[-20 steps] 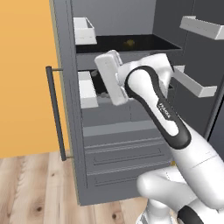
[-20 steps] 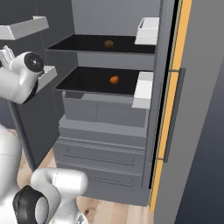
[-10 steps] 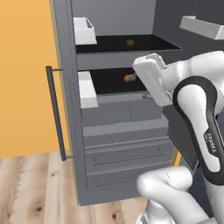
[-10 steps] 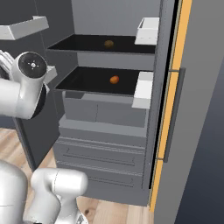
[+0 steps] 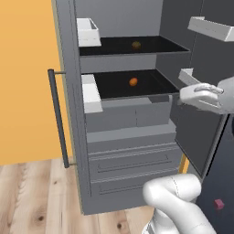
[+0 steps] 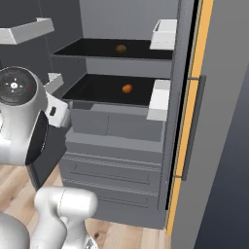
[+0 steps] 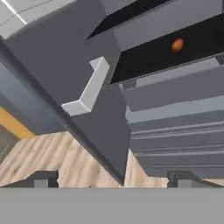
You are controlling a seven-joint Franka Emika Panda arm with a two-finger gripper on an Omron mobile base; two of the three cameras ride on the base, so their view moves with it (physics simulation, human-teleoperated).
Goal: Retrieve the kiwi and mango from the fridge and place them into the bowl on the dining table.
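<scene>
Currently I see the fridge [image 5: 128, 137] w/ both doors open. Gripper [image 7: 111, 177] sits off to the right side of the fridge interior, up by the right door; in hand view its two tips stand wide apart w/ nothing between them, so it's open and empty. Gripper itself isn't clearly resolved in either base view; only the white hand shows at the right edge of left base view and, partly hidden behind the arm, at the left of right base view.

Mango [image 5: 133, 82] lies on the lower black shelf [image 5: 137, 87], well apart from the gripper, ahead of it and to its left in left base view; in hand view the mango [image 7: 177, 44] shows upper right, far beyond the tips. Kiwi [image 5: 136, 45] lies on the upper shelf [image 5: 132, 45], farther back and above the mango, also well clear of the gripper.

White door bin [image 7: 87, 89] on the right door is the nearest item ahead of the tips in hand view. Drawers [image 5: 132, 160] sit below the mango shelf.
</scene>
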